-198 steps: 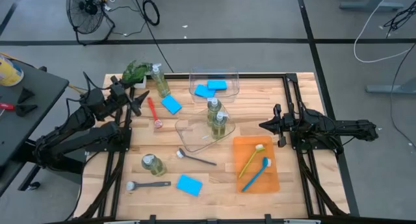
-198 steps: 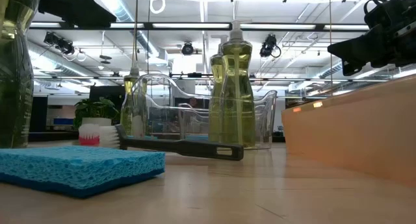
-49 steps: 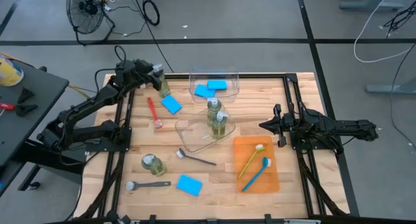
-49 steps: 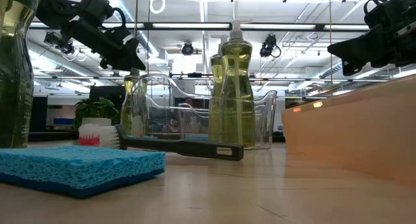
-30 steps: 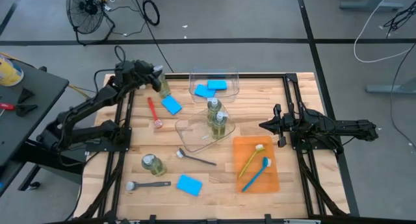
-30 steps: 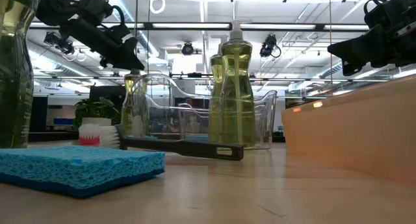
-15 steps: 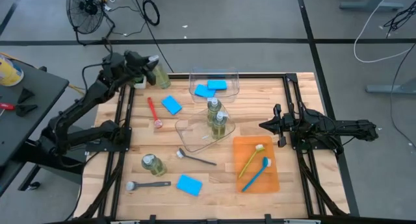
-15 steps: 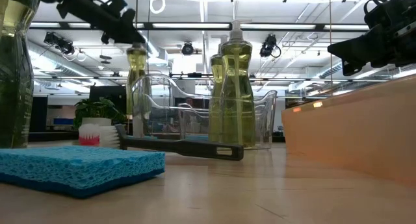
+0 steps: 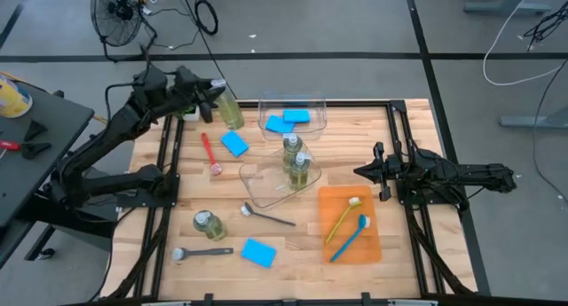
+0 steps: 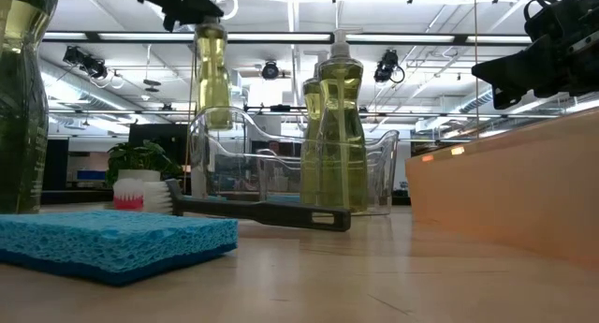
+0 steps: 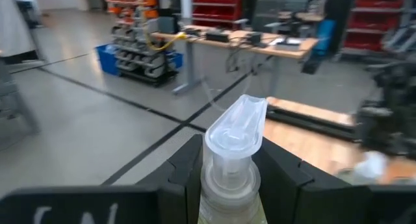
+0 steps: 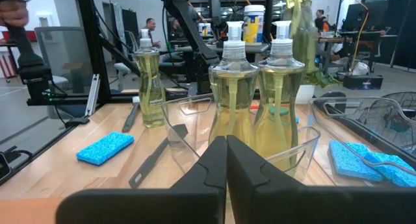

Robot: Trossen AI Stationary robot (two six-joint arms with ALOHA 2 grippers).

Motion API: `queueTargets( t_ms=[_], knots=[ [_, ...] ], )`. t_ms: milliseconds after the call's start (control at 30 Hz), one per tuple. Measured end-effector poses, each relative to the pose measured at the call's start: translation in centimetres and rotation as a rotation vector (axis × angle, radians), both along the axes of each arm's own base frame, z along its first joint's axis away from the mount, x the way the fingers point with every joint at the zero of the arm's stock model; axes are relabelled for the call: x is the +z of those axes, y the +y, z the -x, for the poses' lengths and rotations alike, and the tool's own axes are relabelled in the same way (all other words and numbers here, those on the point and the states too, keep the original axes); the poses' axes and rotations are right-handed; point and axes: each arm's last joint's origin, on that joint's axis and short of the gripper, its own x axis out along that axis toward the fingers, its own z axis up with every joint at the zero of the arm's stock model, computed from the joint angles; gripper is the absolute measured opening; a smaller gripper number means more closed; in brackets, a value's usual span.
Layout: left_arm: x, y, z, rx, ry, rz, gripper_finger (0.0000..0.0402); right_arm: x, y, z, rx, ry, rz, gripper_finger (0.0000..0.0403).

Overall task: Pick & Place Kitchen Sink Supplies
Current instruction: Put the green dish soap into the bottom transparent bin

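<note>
Above the table's far left corner: left gripper (image 9: 216, 90) clamping a pump bottle (image 9: 231, 111) by its neck, hanging it clear of the wood beside the far clear bin (image 9: 293, 113). Right gripper (image 9: 362, 172), fingers pressed together and holding nothing, waiting near the orange tray (image 9: 373, 244).

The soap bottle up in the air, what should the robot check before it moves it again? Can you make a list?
1. Grip: left gripper is shut on the pump bottle at its neck, just under the pump. Ok.
2. Lifted clear: the bottle hangs above the table. Ok.
3. Upright: it hangs straight in the low view. Ok.
4. Room in the near clear bin: two bottles stand at one end, the rest is bare. Ok.
5. Other arm: right gripper is shut and waits at the table's right side, off the path. Ok.
6. How firm the grip is: cannot tell.
</note>
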Motion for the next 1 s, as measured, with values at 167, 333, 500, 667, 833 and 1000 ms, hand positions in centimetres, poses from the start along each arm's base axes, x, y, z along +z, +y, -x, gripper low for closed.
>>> queueTargets(
  t_ms=[167,333,500,667,833,1000],
  knots=[
    [0.2,-1.7,-1.2,-0.108,-0.024,0.030,0.0117,0.0,0.0,0.0,0.000,0.001,0.000,0.0007],
    [0.2,-3.4,-2.3,-0.214,-0.023,0.031,0.0117,0.0,0.0,0.0,0.000,0.000,0.000,0.0007],
    [0.4,-5.0,-3.1,-0.306,-0.038,0.021,0.0117,0.0,0.0,0.0,0.000,0.001,0.000,0.0007],
    [0.6,-6.4,-4.3,-0.406,-0.080,0.048,0.0117,0.0,0.0,0.0,0.000,0.001,0.000,0.0007],
    [-0.1,-7.6,-6.1,-0.500,-0.056,0.066,0.0117,0.0,0.0,0.0,0.000,0.000,0.000,0.0007],
    [-1.2,-8.1,-7.8,-0.537,-0.002,0.063,0.0117,0.0,0.0,0.0,0.000,0.000,0.000,0.0007]
  ],
)
